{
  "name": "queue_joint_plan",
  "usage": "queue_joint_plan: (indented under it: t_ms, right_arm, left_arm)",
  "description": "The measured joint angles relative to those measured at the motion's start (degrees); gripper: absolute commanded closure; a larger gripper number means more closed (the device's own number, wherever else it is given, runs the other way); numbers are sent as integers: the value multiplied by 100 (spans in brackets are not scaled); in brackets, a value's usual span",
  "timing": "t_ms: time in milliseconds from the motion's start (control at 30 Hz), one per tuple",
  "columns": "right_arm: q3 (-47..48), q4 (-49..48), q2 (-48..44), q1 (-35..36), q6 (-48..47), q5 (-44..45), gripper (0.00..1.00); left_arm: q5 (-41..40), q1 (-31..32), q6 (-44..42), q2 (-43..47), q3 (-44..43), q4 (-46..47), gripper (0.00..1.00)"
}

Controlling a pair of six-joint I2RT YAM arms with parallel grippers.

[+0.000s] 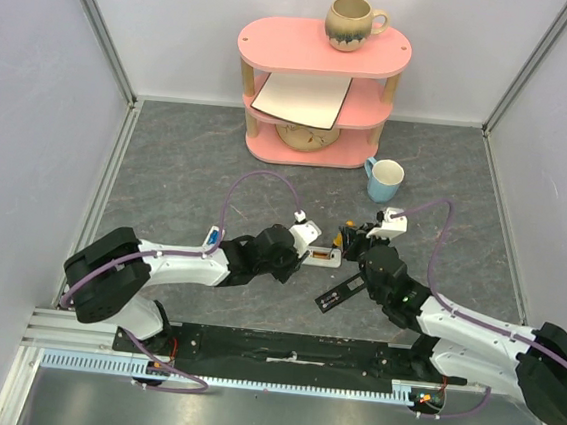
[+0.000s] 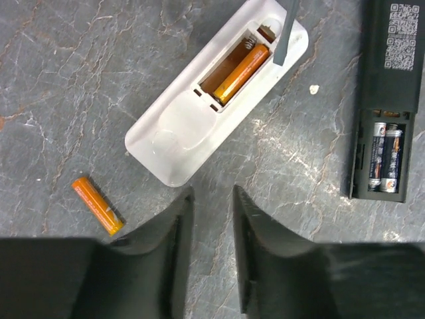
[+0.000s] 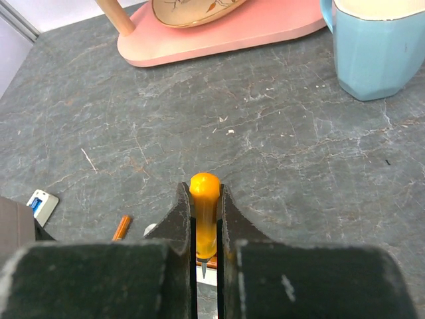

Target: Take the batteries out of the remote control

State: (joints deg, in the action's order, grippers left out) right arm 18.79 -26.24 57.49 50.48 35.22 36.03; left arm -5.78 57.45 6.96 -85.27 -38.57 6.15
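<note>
Orange cylindrical battery (image 2: 97,205) lies on veined tabletop (image 2: 66,80) beside white remote (image 2: 199,113).

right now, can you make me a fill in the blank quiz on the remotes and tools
The open bay of the white remote holds ___ orange battery.
The black remote holds ___ cells.
The right tool is shut on a screwdriver with an ___ handle.
The left tool is ___ and holds nothing.
Missing words: one; two; orange; open.
</note>
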Motion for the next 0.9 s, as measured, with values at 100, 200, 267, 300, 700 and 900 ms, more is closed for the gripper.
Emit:
queue_joint_plan:
  t_ms: [100,200,267,300,700,900]
  right_arm:
    - [0,-160,81,2,-79,-31,100]
    - [20,-295,225,4,-136,-31,100]
    - [59,-328,328,4,-162,-31,100]
    - [96,-330,385,4,-173,-35,100]
    - [284,-629,826,4,-341,-87,100]
    - [448,-758,1373,4,-476,-87,100]
  left_arm:
    - [103,0,-61,-11,0,-2,92]
    - [313,0,-81,-92,-7,0,98]
    - [402,0,-83,-223,-42,-13,98]
    - [444,0,-83,-358,-111,-57,98]
    - [-402,-24,-37,-1198,-970,-540,98]
    - [-942,-85,26,-1296,-1117,-719,98]
